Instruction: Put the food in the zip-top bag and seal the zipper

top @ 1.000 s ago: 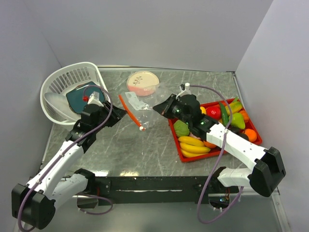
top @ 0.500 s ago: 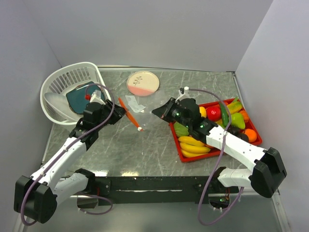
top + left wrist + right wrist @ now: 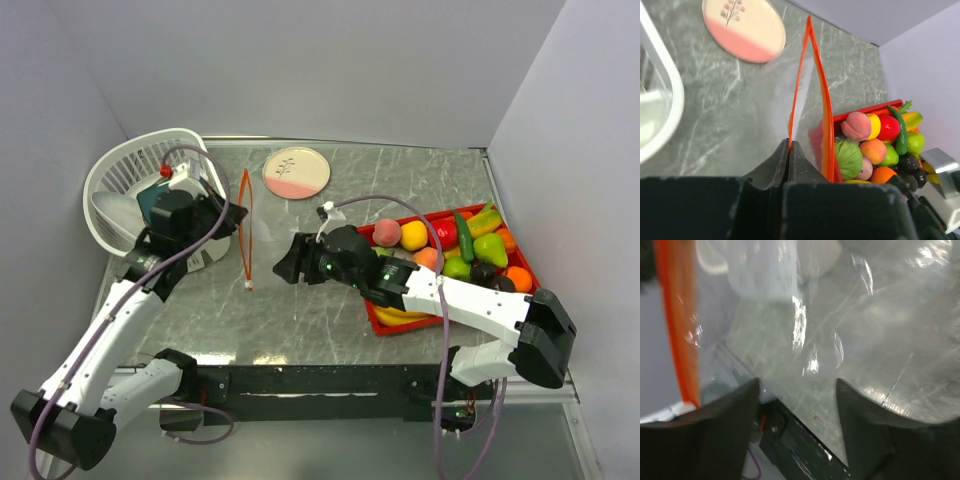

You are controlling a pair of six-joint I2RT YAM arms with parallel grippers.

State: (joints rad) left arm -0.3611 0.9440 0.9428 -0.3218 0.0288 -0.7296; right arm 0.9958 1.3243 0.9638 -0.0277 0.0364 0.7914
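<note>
L end effector (image 3: 790,145) is clamped on one zipper (image 3: 826,115) lip; zip-top bag (image 3: 805,100) is being held on edge between the arms, mouth parted. R end effector (image 3: 796,382), spread wide, is facing the film. Prob. opening step; opp. lip needs gripping next, w/ food (image 3: 870,145) waiting in tray (image 3: 865,109).

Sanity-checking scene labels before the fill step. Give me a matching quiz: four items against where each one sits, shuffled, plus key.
1 food
2 zipper
3 pink plate
4 white basket

A far-left corner of the table
B clamped in the left jaws
C in the red tray
D far middle of the table

Pairs: 1-C, 2-B, 3-D, 4-A
</note>
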